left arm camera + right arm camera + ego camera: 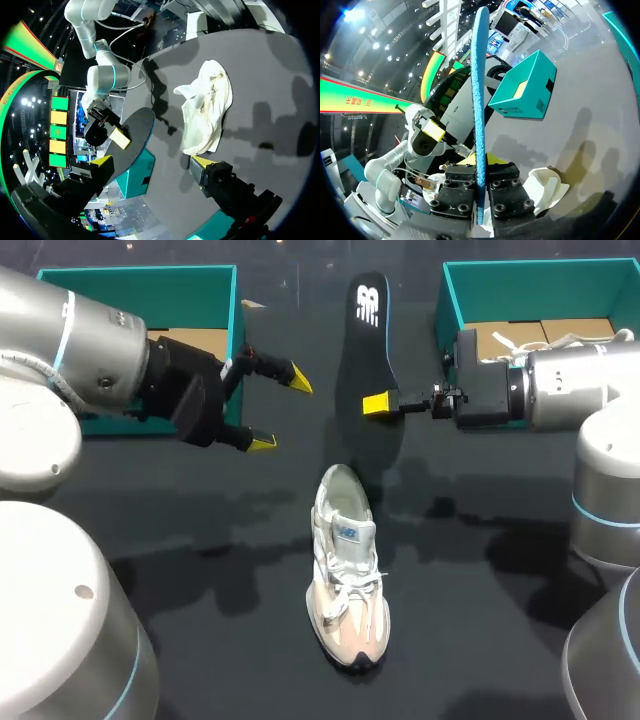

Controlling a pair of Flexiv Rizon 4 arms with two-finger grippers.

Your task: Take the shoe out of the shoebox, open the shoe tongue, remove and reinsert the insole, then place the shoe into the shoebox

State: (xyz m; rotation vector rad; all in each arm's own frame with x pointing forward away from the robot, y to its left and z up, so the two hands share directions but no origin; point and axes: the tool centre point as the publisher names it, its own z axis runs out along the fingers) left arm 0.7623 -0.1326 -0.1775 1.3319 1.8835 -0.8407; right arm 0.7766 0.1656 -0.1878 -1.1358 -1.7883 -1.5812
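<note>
A white and beige shoe [345,570] lies on the dark table, toe toward the front edge, its opening empty. My right gripper [380,405] is shut on the lower end of the black insole [365,335], which is held face up above the table behind the shoe. The right wrist view shows the insole [480,95] edge-on, clamped between that gripper's [481,172] fingers. To the insole's left, my left gripper [278,410] hangs wide open and empty. From the left wrist, the shoe [207,107] lies ahead of my open left gripper [150,165], with the insole [137,142] off to the side.
A teal shoebox [215,300] stands at the back left, behind my left arm. A second teal shoebox [450,295] at the back right holds another white shoe [560,340]. Bare table [200,540] lies on both sides of the shoe.
</note>
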